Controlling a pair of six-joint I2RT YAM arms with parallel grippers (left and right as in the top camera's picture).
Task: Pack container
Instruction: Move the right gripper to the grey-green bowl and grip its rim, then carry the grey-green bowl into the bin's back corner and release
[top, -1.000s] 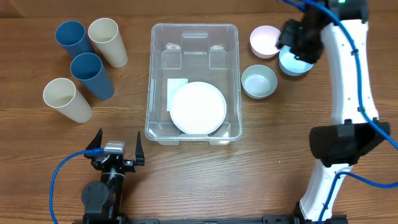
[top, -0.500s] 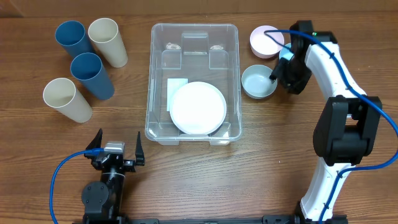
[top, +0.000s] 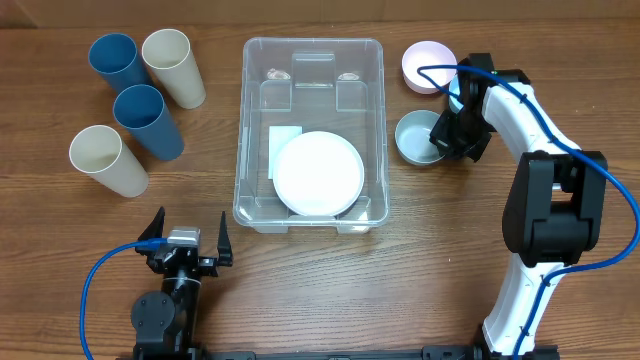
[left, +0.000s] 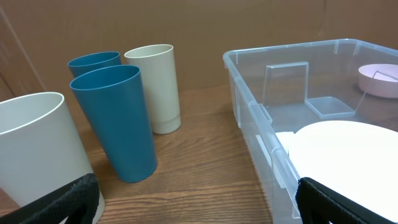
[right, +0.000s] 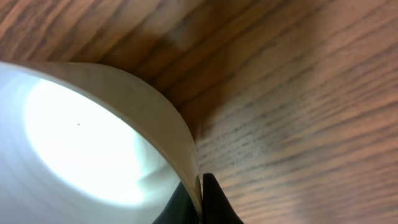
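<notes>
Right gripper (top: 443, 140): closed on the near-side rim of a grey bowl (top: 415, 138); in the wrist view the thin wall is seen pinched between the two fingertips.
Left gripper (top: 190, 220): spread wide, nothing held, well above the table (top: 80, 230).
Container (top: 312, 100) place: to the left of the right gripper, with the grey bowl between them; ahead of the left gripper and a little to its right.
Container contents: a white plate (top: 318, 173) lies flat on the floor, at the end nearer the left gripper.
Container heading: mouth turned straight up, base flat on the table.
Container long axis: laid running directly away from the left gripper; the short walls are nearest and farthest, the long walls face sideways.
Container handling: judged light and fairly stiff, though the thin clear walls may flex; the smooth plastic is likely slippery.
Container hold: the rolled rim is judged the best place, pinched over a wall.
Grey bowl handling: judged light, rigid and smooth; a rim pinch may let it swing.
</notes>
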